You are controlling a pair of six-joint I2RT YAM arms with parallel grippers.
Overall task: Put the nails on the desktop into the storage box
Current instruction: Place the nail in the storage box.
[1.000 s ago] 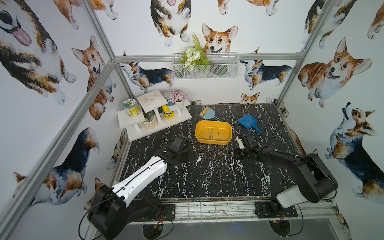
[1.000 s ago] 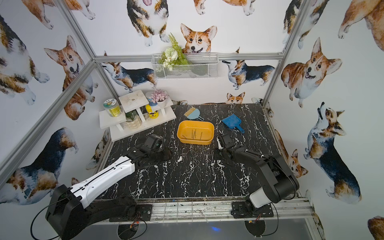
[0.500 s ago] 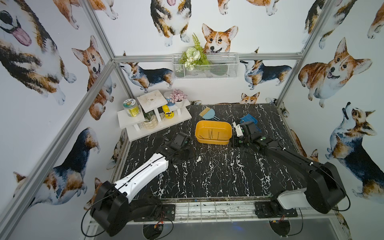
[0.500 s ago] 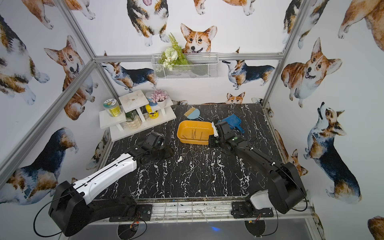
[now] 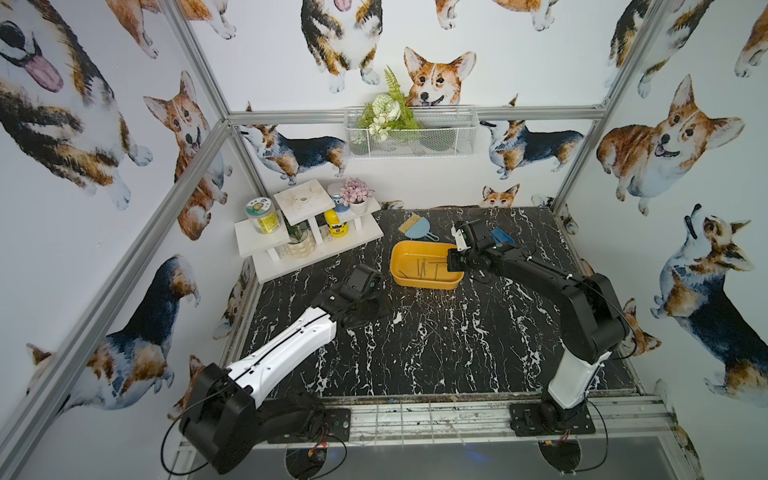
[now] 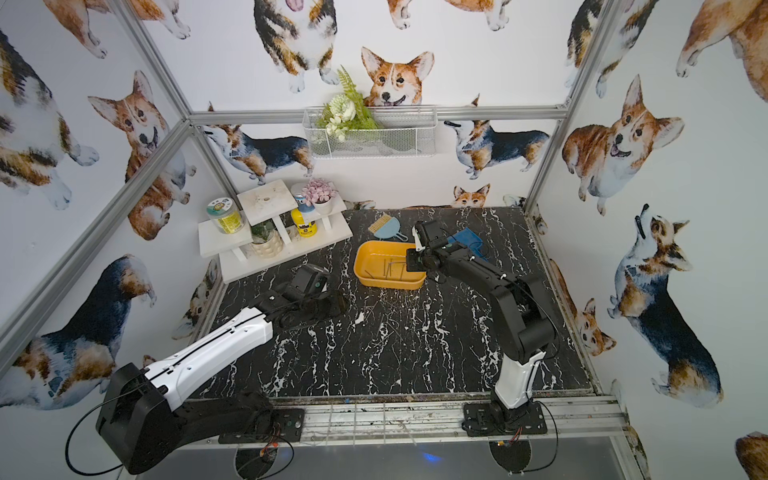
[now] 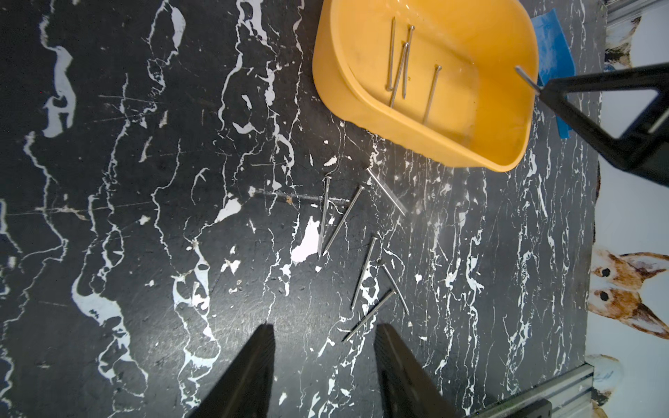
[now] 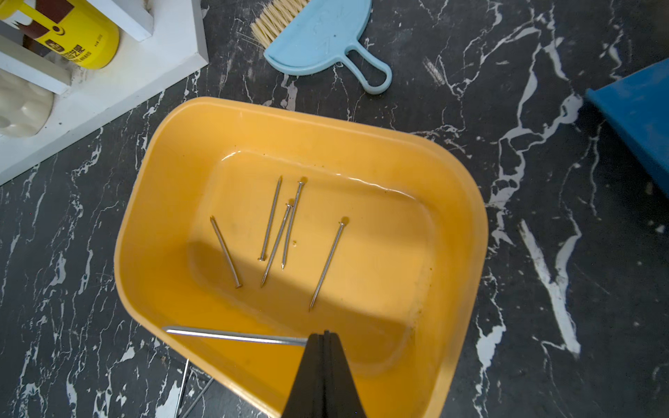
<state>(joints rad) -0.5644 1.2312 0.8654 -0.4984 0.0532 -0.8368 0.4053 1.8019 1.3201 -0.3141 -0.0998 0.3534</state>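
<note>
Yellow-orange smooth plastic, the shallow round-cornered storage box (image 8: pixel 456 231) holds five thin grey metal nails (image 8: pixel 327 264) lying flat, mostly pointing near-to-far. The black right gripper (image 8: pixel 324 338), jaws pressed together, pinches a sixth nail (image 8: pixel 235 336) level over the box's right end, long axis left-right. Six loose nails (image 7: pixel 342 222) lie scattered on the white-veined black desktop (image 7: pixel 144 217) just nearside of the box, by the left gripper (image 7: pixel 324 329), whose jaws stand apart.

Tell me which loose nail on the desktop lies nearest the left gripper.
The slanted nail whose tip reaches between the fingers of the open left gripper in the left wrist view; the other nails lie farther off, toward the storage box.
</note>
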